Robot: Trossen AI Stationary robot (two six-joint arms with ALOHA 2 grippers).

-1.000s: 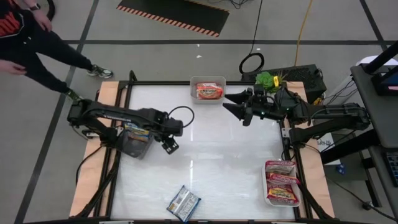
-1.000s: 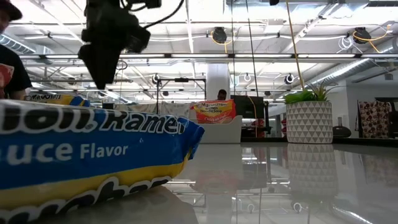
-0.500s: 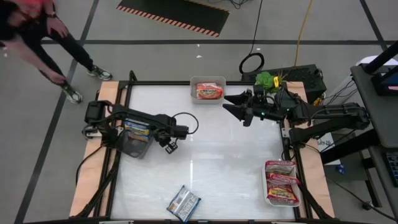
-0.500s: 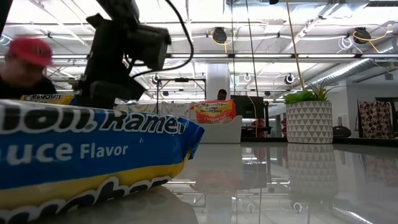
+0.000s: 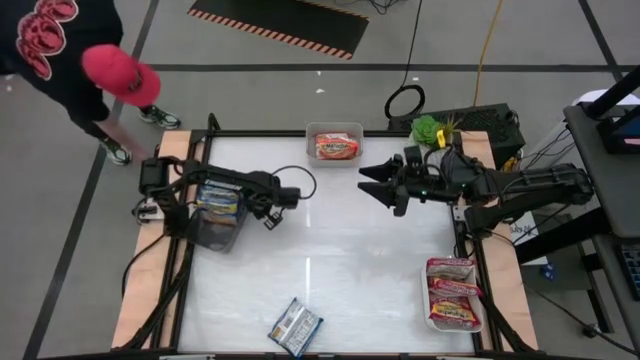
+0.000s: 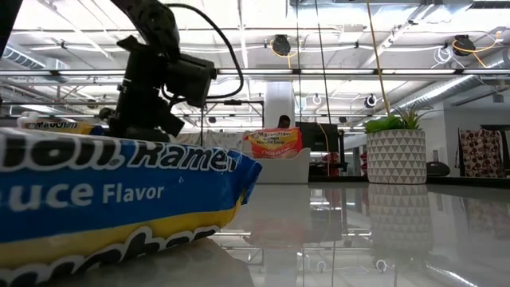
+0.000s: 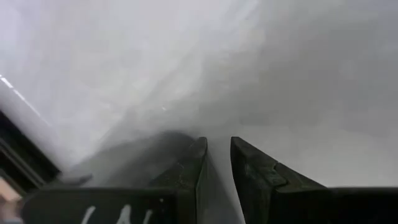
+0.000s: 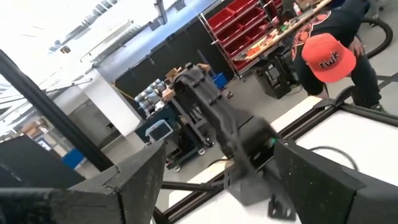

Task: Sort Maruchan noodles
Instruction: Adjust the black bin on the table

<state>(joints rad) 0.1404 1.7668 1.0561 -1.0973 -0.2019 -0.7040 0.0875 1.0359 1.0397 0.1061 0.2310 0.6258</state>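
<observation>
Pulled back toward the table's 9 o'clock edge since a second ago: left gripper [image 5: 270, 216], then hanging higher and farther in over the white table [image 5: 330, 250], now close beside the grey tray [image 5: 216, 232], fingers narrowed from a wider spread to a slim gap with nothing between them, as seen at the left wrist [image 7: 217, 163] over bare tabletop. Seen now at 10 o'clock off the table: a person in a red cap [image 5: 118, 76], bent toward the corner, earlier farther out with limbs stretched. Shifted slightly: right gripper [image 5: 372, 180], at about 1 o'clock over the table, jaws spread wide and empty, pointing toward the left arm. Unmoved: blue-and-yellow packets [image 5: 219, 198] lying in the grey tray at 9 o'clock; orange-red packet [image 5: 335, 146] in the small tray [image 5: 334, 131] at 12 o'clock; stack of maroon-and-silver packets [image 5: 452, 292] in the white tray [image 5: 478, 325] at 4 o'clock; loose blue packet [image 5: 295, 326] on the table at 6 o'clock, filling the near left of the low view [image 6: 111, 191] with its yellow edge. Potted green plant [image 5: 429, 128] standing at 1 o'clock by the table's far edge.
</observation>
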